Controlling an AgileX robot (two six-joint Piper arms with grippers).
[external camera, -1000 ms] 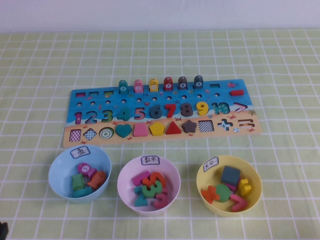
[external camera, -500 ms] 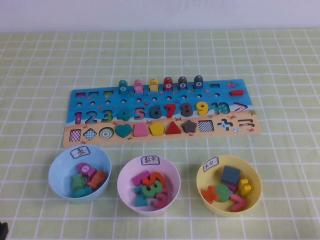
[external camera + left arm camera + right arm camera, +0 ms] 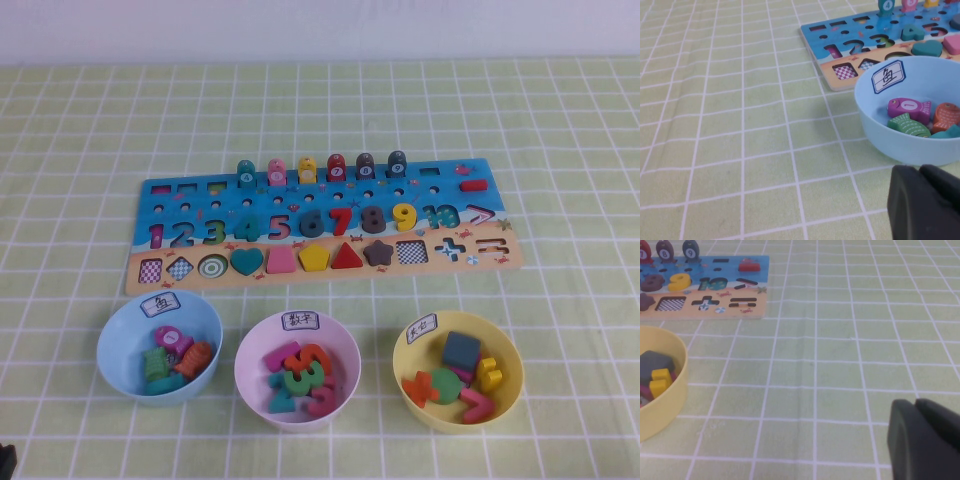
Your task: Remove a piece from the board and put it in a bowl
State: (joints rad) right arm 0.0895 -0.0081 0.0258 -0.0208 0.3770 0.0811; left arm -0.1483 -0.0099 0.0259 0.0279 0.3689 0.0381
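Piece in right bowl — board behind three-bowl row.

slate-blue piece in pale yellow bowl; blue-and-tan board; green, white-checked tablecloth; black grippers.

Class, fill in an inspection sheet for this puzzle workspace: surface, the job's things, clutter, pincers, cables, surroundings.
Surface: green checked tablecloth, flat.
Job's things: slate-blue square piece lies in the yellow bowl; the board has an open checkered square slot near its right end.
Clutter: light blue bowl holds fish pieces; pink-lilac bowl holds number pieces; other shapes share the yellow bowl.
Pincers: left pincer near the light blue bowl, off the board; right pincer over bare cloth beside the yellow bowl. Neither holds anything.
Cables: nothing seen.
Surroundings: pale wall behind the table.
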